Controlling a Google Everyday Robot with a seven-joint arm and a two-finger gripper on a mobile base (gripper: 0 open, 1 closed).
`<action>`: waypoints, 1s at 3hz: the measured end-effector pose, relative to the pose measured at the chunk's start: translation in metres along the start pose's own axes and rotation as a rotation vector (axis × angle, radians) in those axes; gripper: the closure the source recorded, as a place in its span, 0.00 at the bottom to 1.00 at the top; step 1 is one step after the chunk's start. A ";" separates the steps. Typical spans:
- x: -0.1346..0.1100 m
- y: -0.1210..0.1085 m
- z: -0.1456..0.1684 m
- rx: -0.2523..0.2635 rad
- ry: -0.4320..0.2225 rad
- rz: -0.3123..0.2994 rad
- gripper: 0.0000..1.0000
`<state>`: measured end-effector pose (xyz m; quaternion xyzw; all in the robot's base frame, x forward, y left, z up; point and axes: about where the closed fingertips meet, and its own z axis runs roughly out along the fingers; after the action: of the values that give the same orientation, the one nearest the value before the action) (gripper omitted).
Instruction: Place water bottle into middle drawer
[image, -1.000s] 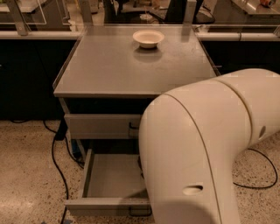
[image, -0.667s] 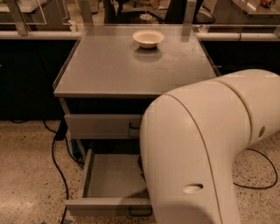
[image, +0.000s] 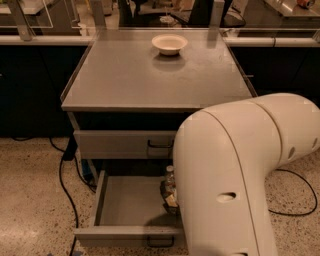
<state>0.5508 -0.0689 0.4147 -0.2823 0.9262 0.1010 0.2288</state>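
The middle drawer (image: 131, 202) is pulled out at the bottom of the grey cabinet, with its dark handle (image: 160, 243) on the front. The water bottle (image: 169, 179) stands upright inside the drawer at its right side; its white cap and clear upper body show. My gripper (image: 170, 199) is the dark part low around the bottle, inside the drawer. My large white arm (image: 235, 185) hides the rest of the gripper and the drawer's right part.
The upper grey drawer (image: 120, 145) is shut. A white bowl (image: 169, 43) sits at the back of the cabinet top (image: 150, 80). Black cables (image: 65, 175) run over the speckled floor left of the cabinet. Dark counters stand on both sides.
My arm has shifted a little to the right, so the bottle and the gripper inside the open drawer now show. The drawer and the bowl have not moved.
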 end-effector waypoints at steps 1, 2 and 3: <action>0.000 0.000 0.000 0.000 0.000 0.000 1.00; 0.000 0.000 0.000 0.000 0.000 0.000 0.82; 0.000 0.000 0.000 0.000 0.000 0.000 0.59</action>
<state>0.5508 -0.0688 0.4146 -0.2824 0.9262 0.1010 0.2287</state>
